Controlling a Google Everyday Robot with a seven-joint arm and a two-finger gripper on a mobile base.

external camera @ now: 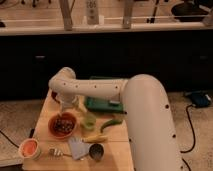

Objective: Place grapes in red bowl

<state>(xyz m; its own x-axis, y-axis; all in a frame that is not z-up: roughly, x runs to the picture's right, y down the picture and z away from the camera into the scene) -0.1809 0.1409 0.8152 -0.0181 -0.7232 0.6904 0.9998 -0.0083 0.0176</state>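
Note:
The red bowl [54, 129] stands on the left part of the wooden table [114, 150]. A dark cluster, the grapes [63, 125], lies inside the bowl. My gripper [68, 106] hangs from the white arm just above the bowl's far rim. It is close over the grapes, and I cannot tell whether it touches them.
A pale bowl with a salmon inside [30, 148] sits at the front left corner. A light-green cup [89, 121], a long green vegetable [111, 123], a yellow item [95, 138], a grey piece [77, 147] and a metal cup [96, 151] lie right of the red bowl. A green tray [101, 104] is behind.

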